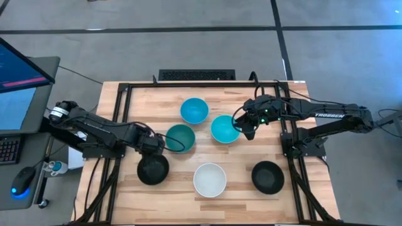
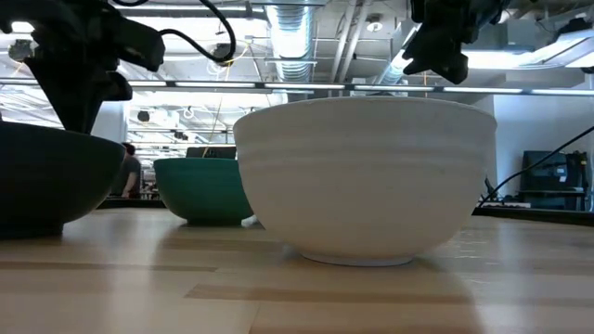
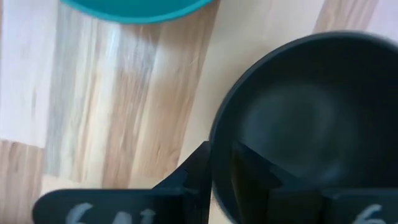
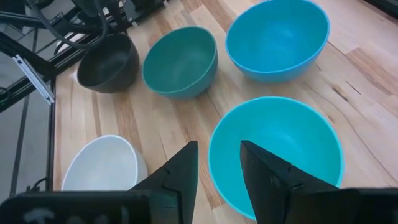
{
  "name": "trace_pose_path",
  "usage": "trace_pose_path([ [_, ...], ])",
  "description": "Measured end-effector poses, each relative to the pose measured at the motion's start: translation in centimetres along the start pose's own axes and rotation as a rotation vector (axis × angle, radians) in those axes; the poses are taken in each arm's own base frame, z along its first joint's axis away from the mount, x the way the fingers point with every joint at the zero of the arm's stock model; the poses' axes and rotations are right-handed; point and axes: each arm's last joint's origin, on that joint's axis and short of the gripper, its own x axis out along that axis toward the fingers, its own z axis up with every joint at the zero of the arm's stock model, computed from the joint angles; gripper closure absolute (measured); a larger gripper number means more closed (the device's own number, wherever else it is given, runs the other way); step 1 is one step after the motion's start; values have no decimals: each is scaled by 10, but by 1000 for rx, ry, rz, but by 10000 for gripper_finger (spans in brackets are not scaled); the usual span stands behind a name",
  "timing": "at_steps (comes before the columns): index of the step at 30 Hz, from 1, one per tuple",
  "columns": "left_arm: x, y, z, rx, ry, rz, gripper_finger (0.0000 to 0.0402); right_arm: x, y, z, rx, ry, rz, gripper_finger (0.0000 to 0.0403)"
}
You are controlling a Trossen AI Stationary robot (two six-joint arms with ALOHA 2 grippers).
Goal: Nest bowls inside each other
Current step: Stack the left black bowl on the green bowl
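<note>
Six bowls stand on their bases on the wooden table: blue (image 1: 194, 110), cyan (image 1: 224, 129), dark teal (image 1: 180, 138), white (image 1: 209, 179) and two black ones (image 1: 153, 169) (image 1: 267, 176). My left gripper (image 1: 152, 152) is at the far rim of the left black bowl and not yet shut on it. My right gripper (image 1: 246, 130) hangs open above the cyan bowl's right rim. In the right wrist view its fingers (image 4: 186, 171) stand on either side of that rim (image 4: 210, 155), one over the hollow and one over the table, without touching. My left gripper (image 3: 221, 155) is astride the left black bowl's rim (image 3: 214, 127) on its far side, one finger (image 3: 249, 171) inside the hollow and one outside. It comes from above, pointing down. In the low view the bowl (image 2: 46, 181) sits on the table.
The dark teal bowl (image 3: 134, 9) stands just beyond the left black bowl, and the white bowl (image 2: 367, 176) to its right. A black frame (image 1: 119, 119) runs along the table's left and right sides. A monitor and keyboard stand off the left edge.
</note>
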Motion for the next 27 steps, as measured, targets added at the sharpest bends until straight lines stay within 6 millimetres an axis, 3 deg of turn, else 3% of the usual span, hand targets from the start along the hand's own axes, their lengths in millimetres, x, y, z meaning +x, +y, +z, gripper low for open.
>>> trace_pose_path([
  [10,24,1,-8,-11,32,-73,355,0,0,0,0,0,0,259],
  [22,25,4,-8,60,3,-12,356,0,0,1,-1,-9,4,259],
  [27,25,5,-7,60,-2,-5,391,0,2,4,-3,-39,16,259],
])
